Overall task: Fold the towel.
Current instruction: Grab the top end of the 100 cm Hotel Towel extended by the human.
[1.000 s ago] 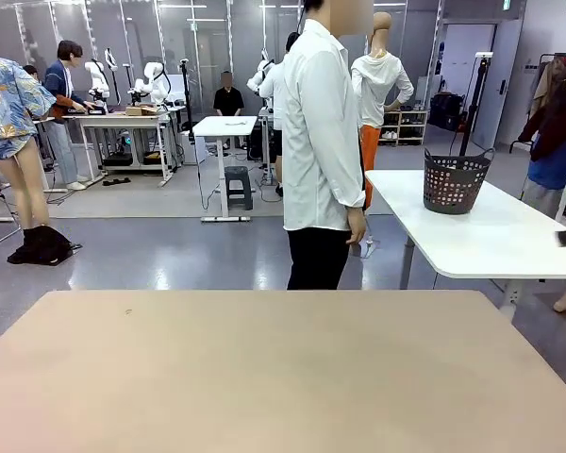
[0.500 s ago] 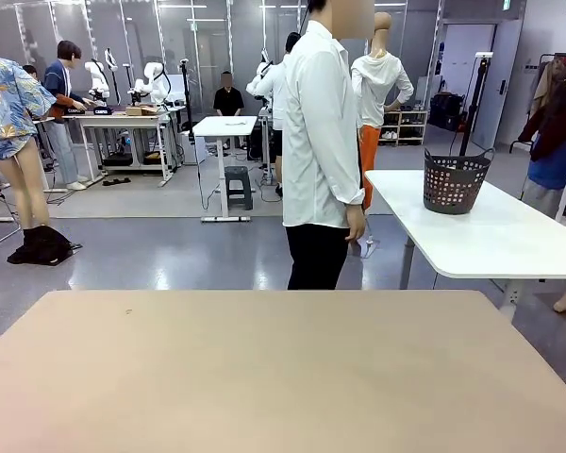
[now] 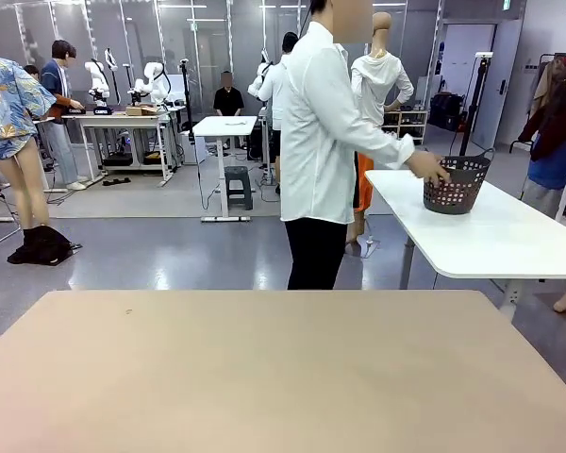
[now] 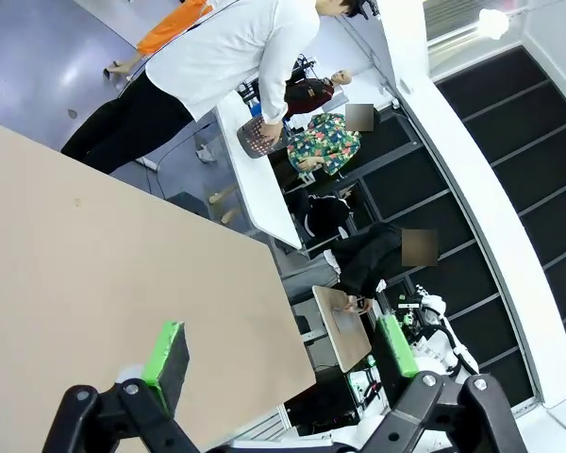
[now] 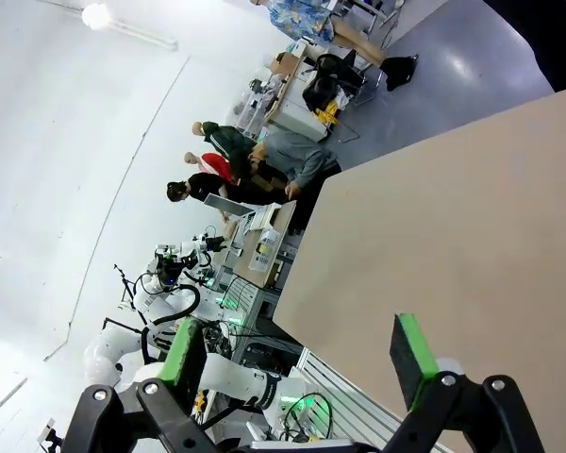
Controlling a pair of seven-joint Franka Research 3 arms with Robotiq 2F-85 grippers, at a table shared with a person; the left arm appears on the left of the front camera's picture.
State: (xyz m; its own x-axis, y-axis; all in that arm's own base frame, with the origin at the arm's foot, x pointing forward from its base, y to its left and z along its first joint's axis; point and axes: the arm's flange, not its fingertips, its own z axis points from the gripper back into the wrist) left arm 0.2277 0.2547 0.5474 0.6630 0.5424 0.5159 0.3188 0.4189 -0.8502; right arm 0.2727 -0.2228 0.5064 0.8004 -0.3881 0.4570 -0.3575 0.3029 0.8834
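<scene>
**Desk, side table, one person, two open grippers**

1. Desk (image 3: 283, 377): a beige top that fills the near half of the front view. Its far edge runs straight across, and the surface is plain.
2. White table (image 3: 491, 236): stands beyond the desk's far right corner, apart from it across a strip of grey floor.
3. Person (image 3: 321, 142): wears a white shirt and dark trousers. Stands behind the middle of the desk's far edge, turned toward the white table, with one arm stretched out to the right.
4. Basket (image 3: 457, 184): dark and perforated, it stands upright on the white table near its far edge. The person's hand (image 3: 432, 170) is at its rim.
5. Left gripper (image 4: 281, 349): jaws spread wide with nothing between the green pads. It is held over the desk's side edge.
6. Right gripper (image 5: 297, 349): jaws spread wide with nothing between them. It is held above the desk's opposite side edge.
7. Towel: its place, and how it lies relative to either gripper, cannot be told.
</scene>
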